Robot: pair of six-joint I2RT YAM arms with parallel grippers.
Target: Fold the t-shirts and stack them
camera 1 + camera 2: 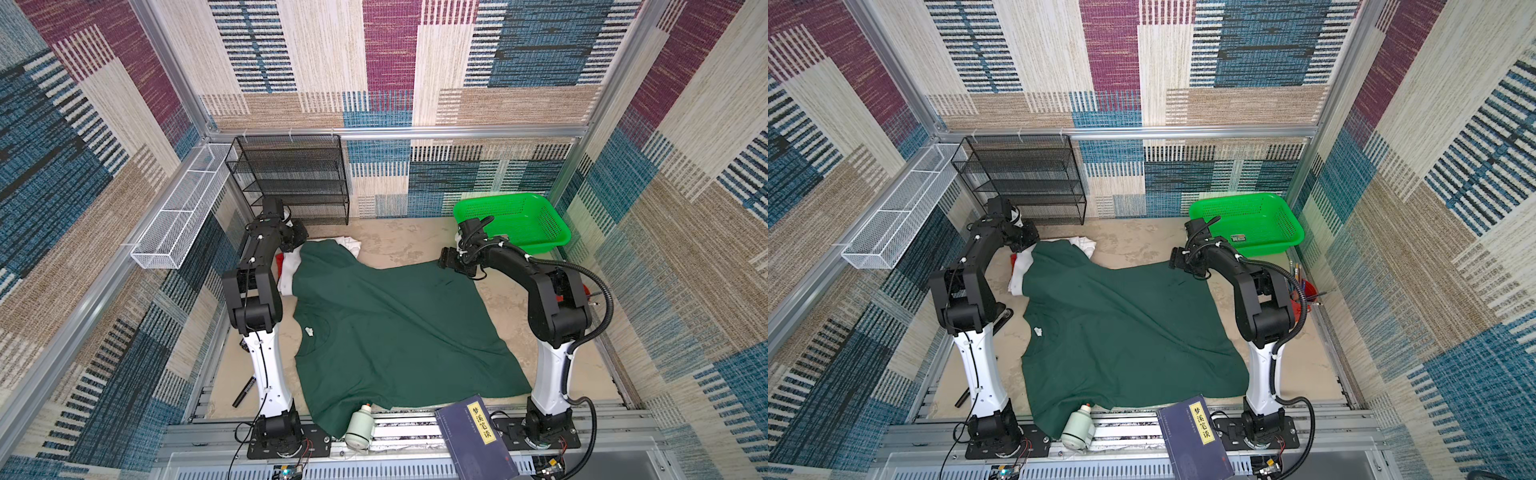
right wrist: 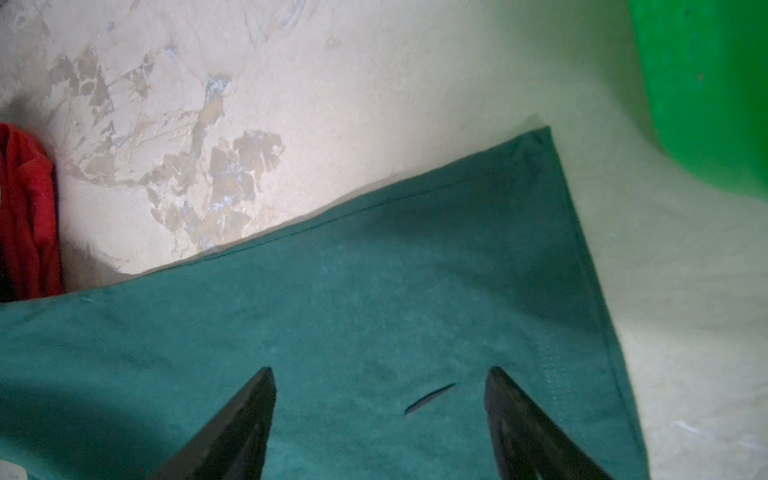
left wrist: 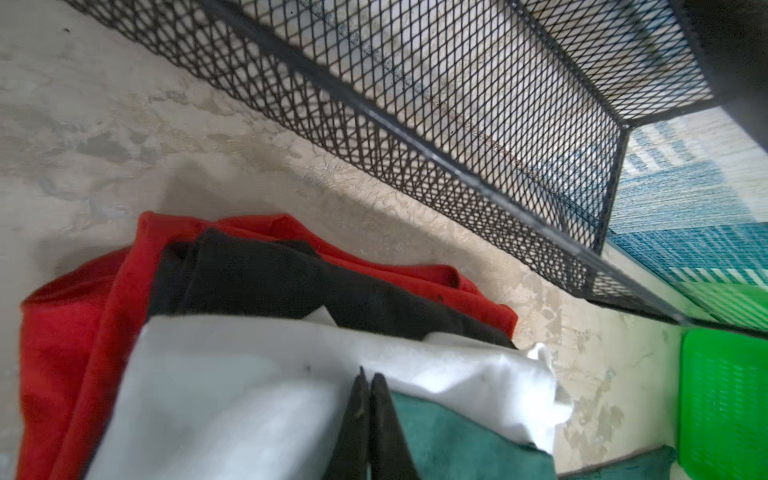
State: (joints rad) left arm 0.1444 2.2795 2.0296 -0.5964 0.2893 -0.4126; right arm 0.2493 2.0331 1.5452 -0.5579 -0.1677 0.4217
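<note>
Near edge: one dark blue book [image 1: 478, 436], one pale green bottle [image 1: 359, 428] touching the shirt's near hem, one black marker [image 1: 243, 392]. Centre: one dark green t-shirt [image 1: 395, 324] spread on the desk [image 1: 407, 245] between the two arms, collar toward the left arm [image 1: 253, 286], its far left part draped over a pile of three folded garments: one white t-shirt [image 3: 249, 395] uppermost, one black garment [image 3: 291, 282], one red t-shirt [image 3: 75, 332] lowest. Left arm bent forward over that pile; left jaws closed where white and green cloth meet, and whether cloth is pinched cannot be told. Right arm [image 1: 540, 291] bent inward; right jaws spread wide over the shirt's far right corner, holding nothing. Far: one bright green basket [image 1: 515, 220], one black mesh rack [image 1: 291, 178], one white wire tray [image 1: 178, 208]
</note>
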